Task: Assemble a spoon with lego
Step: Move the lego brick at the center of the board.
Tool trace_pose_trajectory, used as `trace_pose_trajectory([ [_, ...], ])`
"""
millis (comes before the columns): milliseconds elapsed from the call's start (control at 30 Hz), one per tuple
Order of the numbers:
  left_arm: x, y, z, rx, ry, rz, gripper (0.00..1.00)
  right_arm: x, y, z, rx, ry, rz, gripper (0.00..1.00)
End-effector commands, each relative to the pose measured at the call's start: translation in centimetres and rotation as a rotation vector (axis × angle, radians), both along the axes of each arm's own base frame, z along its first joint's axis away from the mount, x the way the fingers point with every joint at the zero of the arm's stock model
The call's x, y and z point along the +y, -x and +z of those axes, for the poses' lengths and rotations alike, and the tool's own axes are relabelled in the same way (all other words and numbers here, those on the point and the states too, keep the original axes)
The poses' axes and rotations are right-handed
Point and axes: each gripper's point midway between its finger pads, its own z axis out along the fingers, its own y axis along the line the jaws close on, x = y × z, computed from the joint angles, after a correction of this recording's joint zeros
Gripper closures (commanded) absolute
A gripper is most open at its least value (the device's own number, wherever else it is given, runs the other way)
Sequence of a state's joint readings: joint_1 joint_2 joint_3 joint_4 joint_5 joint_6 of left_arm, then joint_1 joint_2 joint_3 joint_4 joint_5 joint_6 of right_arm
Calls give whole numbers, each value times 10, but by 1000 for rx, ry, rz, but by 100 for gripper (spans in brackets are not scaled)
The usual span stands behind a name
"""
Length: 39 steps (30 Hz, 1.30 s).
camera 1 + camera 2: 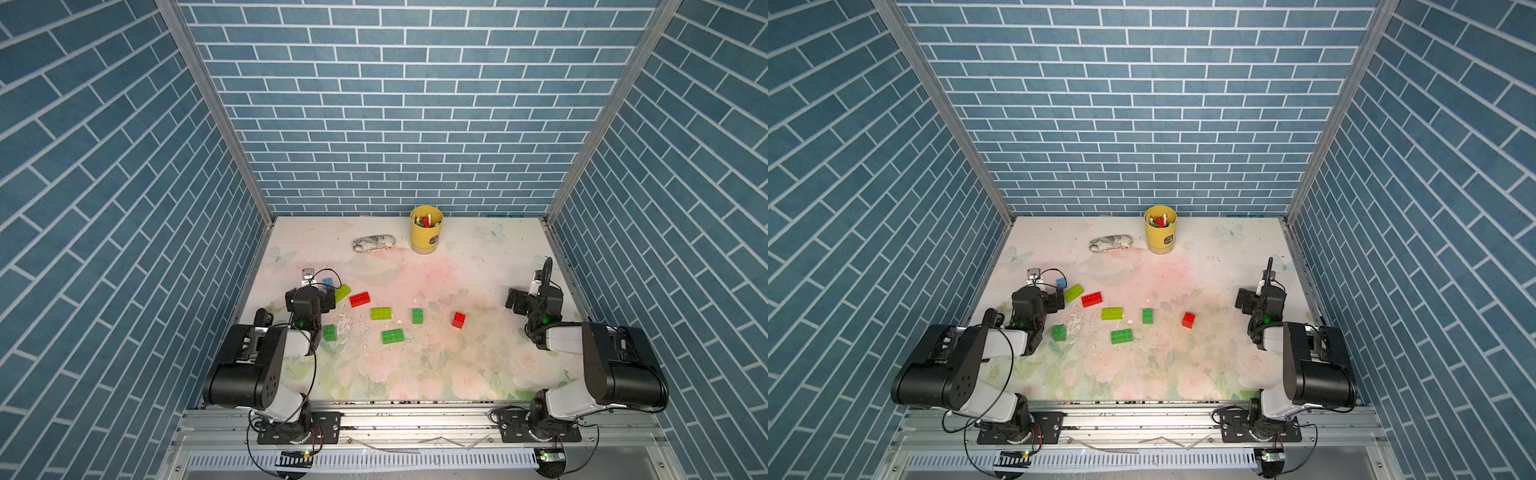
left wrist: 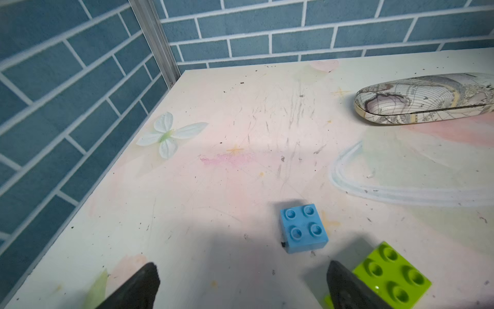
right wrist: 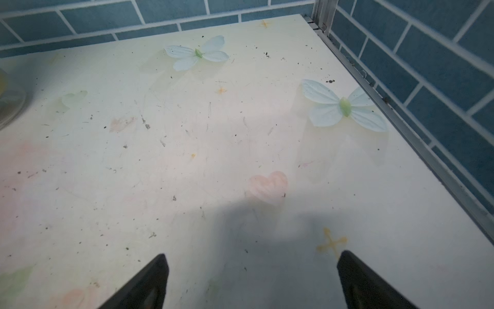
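The left gripper [image 2: 242, 281] is spread wide with nothing between its jaws, above the table [image 2: 213, 120]. The light-blue brick [image 2: 303, 228] sits just ahead of it, and a lime oblong brick [image 2: 393, 275] lies just beside one finger. The right gripper [image 3: 254, 275] is likewise released and empty, over bare tabletop near the right-hand wall. Between the arms, in both top views, the rest of the lego lies loose and apart, none of it joined: a red oblong brick [image 1: 360, 299], a second lime brick [image 1: 381, 313], a small green brick [image 1: 417, 316], a red square brick [image 1: 459, 320], a green square brick [image 1: 330, 333] and a green oblong brick [image 1: 392, 336]. Farther back are a yellow cup [image 1: 424, 235] and a map-printed case [image 1: 373, 243].
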<state>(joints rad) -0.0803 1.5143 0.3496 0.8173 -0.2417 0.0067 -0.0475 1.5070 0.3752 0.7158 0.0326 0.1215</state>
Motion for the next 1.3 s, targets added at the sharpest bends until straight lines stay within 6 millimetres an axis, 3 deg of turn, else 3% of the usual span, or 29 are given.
trace_pose_trajectory([
  [0,0,-15,20,-69,-32,-35,1,-2,-19,26,-101,76,16,1],
  [767,0,-13,20,-75,-33,-36,1,-2,-19,29,-109,81,13,1],
  [867,-9,-4,41,-116,-86,-50,1,-8,-12,59,-11,104,-52,1],
  [933,-16,5,74,-135,-138,-40,1,-21,2,89,108,105,-178,1],
  [1000,-23,11,101,-121,-95,-45,1,-18,19,105,198,66,-227,1],
  [1100,-31,20,138,-100,33,-54,1,1,49,114,359,-16,-253,1],
  [1267,-81,37,151,-34,213,-252,1,62,94,112,564,-88,-161,2],
])
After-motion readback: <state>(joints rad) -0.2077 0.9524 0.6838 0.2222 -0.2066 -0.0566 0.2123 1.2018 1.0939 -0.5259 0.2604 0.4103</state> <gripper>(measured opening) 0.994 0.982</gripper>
